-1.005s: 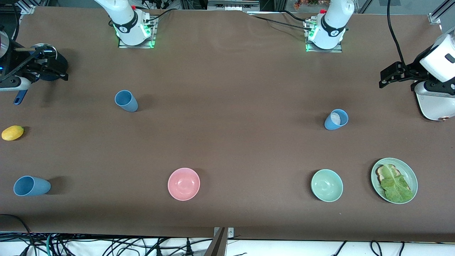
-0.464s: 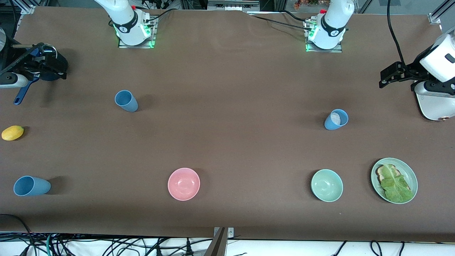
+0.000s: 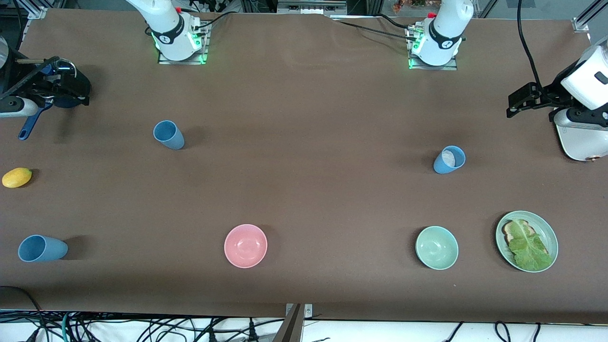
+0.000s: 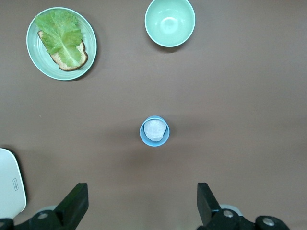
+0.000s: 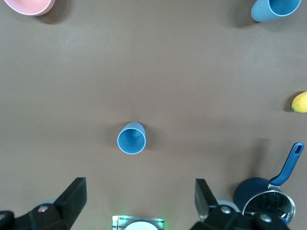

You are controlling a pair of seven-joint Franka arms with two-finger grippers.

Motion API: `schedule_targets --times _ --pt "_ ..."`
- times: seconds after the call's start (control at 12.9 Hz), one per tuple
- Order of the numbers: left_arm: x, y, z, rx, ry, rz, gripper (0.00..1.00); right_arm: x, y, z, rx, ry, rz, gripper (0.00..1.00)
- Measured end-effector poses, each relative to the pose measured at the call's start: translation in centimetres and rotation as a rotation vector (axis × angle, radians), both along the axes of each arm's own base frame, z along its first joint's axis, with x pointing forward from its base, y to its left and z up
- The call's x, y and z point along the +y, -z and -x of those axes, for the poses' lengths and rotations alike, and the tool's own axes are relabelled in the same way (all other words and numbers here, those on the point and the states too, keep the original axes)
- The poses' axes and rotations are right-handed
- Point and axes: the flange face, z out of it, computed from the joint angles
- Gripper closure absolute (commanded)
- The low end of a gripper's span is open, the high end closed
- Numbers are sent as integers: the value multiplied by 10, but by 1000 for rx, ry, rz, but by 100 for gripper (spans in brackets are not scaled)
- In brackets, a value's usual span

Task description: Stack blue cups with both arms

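Three blue cups are on the brown table. One cup (image 3: 168, 134) is in front of the right arm's base and shows in the right wrist view (image 5: 131, 138). A second cup (image 3: 449, 160), with something white inside, shows in the left wrist view (image 4: 154, 130). The third cup (image 3: 42, 248) is near the front camera at the right arm's end (image 5: 276, 9). My right gripper (image 3: 59, 90) (image 5: 139, 201) hangs high, open and empty. My left gripper (image 3: 534, 102) (image 4: 142, 206) hangs high, open and empty.
A pink bowl (image 3: 245, 245), a pale-green bowl (image 3: 437, 247) and a green plate with toast and lettuce (image 3: 526, 241) line the front. A lemon (image 3: 16, 177) and a blue-handled pan (image 5: 288, 167) are at the right arm's end. A white appliance (image 3: 579, 140) is at the left arm's end.
My right gripper has barely moved. The left gripper and the cups have not moved.
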Motion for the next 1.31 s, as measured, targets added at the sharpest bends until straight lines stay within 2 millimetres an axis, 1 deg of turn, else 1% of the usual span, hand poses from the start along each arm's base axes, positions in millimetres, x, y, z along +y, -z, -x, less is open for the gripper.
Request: schedule_targets --times 0.62,1.31 --pt "0 0 0 0 0 0 0 8 0 1 2 -10 -24 0" --pt "0 0 0 0 0 0 0 11 -1 2 3 -14 -29 0"
